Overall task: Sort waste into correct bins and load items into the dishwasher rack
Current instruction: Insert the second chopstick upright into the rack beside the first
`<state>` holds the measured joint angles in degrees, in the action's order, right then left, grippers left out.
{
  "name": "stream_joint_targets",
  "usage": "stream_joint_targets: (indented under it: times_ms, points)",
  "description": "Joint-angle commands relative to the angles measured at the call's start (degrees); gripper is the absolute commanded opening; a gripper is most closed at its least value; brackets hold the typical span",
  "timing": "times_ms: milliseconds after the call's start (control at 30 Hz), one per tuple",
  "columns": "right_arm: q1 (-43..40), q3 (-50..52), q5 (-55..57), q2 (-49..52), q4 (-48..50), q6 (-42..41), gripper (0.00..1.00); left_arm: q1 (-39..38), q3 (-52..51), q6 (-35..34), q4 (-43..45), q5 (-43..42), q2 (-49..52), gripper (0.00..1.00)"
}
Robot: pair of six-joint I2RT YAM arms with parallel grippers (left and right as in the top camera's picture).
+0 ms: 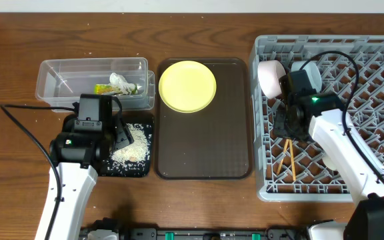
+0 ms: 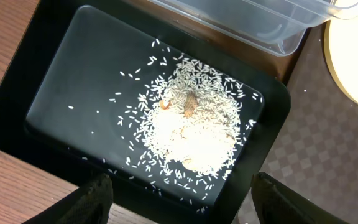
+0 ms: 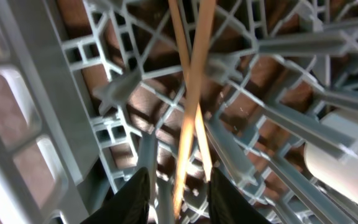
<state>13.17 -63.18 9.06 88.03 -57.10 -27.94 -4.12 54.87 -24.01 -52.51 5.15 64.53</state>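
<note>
Our left gripper (image 2: pixel 182 193) hangs wide open and empty. The white rice grains (image 2: pixel 194 134) lie heaped just ahead of its fingers in the black tray (image 2: pixel 55 93). Our right gripper (image 3: pixel 179 199) has its fingers narrowly parted around the two crossed wooden chopsticks (image 3: pixel 190 74) down in the grey dishwasher rack (image 3: pixel 48 93). We cannot tell whether the fingers pinch them.

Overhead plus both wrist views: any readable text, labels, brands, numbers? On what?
None legible in any view.
Snack wrapper in the clear tub: any print is too small to read.
Nothing else shows markings.
</note>
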Motion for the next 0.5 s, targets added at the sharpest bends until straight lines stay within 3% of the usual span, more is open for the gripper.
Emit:
stream_joint_targets:
  times_ms: [0, 467]
  points:
    - [-0.50, 2.43, 1.05, 0.15, 1.31, -3.19, 0.30, 0.35, -0.28, -0.31, -0.17, 1.36, 0.20, 0.74]
    - [-0.52, 7.04, 3.17, 0.15, 8.00, -7.19, 0.37, 0.35, -0.28, -0.31, -0.17, 1.36, 0.20, 0.74]
